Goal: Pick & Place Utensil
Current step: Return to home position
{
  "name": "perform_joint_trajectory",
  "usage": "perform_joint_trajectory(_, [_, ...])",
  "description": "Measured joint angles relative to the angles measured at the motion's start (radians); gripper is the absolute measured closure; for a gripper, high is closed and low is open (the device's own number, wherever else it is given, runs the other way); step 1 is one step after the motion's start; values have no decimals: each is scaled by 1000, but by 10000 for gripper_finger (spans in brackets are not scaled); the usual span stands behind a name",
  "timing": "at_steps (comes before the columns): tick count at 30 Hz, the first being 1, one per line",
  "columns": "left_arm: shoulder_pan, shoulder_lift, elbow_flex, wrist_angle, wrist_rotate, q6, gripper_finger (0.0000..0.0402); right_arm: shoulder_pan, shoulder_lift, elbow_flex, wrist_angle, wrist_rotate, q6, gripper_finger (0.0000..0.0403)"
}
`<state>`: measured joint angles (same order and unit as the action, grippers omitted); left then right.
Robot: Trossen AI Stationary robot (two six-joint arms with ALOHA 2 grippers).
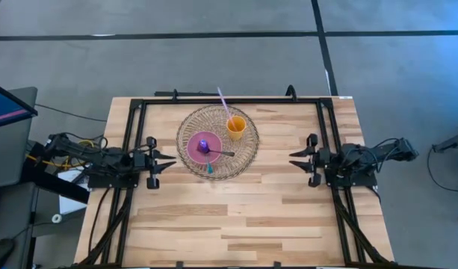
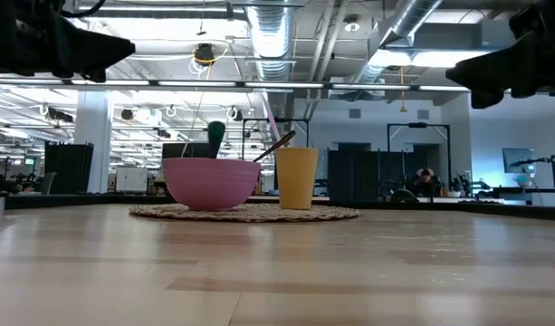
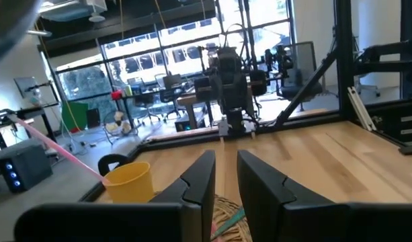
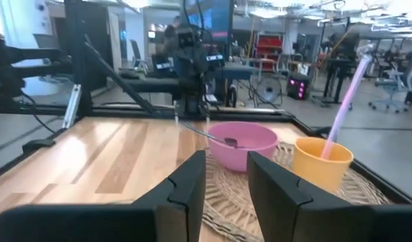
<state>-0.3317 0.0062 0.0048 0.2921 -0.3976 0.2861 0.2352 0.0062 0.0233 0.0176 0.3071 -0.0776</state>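
A pink bowl (image 1: 201, 149) and an orange cup (image 1: 236, 128) stand on a round woven mat (image 1: 243, 153) at the table's middle. A pink straw (image 1: 222, 100) leans out of the cup. A metal spoon (image 1: 224, 153) lies with its head in the bowl and its handle over the right rim (image 4: 216, 136). A teal-handled utensil (image 1: 210, 169) leans over the bowl's near rim and rises above it (image 2: 215, 134). A purple thing (image 1: 204, 143) sits inside the bowl. My left gripper (image 1: 175, 159) (image 3: 226, 178) hovers open just left of the mat. My right gripper (image 1: 291, 158) (image 4: 226, 171) hovers open right of it.
A black frame (image 1: 229, 100) runs along the table's far edge and down both sides behind the arms. Bare wood (image 1: 236, 217) stretches from the mat to the near edge. In each wrist view the other arm shows beyond the mat.
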Motion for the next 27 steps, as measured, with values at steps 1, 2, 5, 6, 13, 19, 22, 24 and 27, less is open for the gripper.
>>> perform_joint_trajectory(1, [0, 3, 0, 1, 3, -3, 337, 0, -4, -4, 10, -3, 0, 301])
perform_joint_trajectory(2, [0, 4, 0, 2, 3, -4, 337, 0, -3, -8, 22, -3, 1, 301])
perform_joint_trajectory(5, [0, 5, 0, 2, 2, -5, 337, 0, 6, -9, 24, -4, 0, 301])
perform_joint_trajectory(6, [0, 5, 0, 2, 2, -5, 337, 0, 7, -9, 24, -4, 0, 301])
perform_joint_trajectory(13, [0, 5, 0, 2, -2, -6, 337, 0, 6, -9, 23, 4, 0, 301])
perform_joint_trajectory(19, [0, 5, 0, 5, -2, -6, 337, 0, 6, -9, 23, 4, 0, 301])
perform_joint_trajectory(22, [0, 5, 0, 5, -2, -6, 337, 0, 6, -9, 22, 4, 0, 301])
perform_joint_trajectory(24, [0, 5, 0, 5, -2, -6, 337, 0, 6, -9, 22, 4, 0, 301])
perform_joint_trajectory(27, [0, 5, 0, 5, -2, -6, 337, 0, 6, -9, 22, 4, 0, 301])
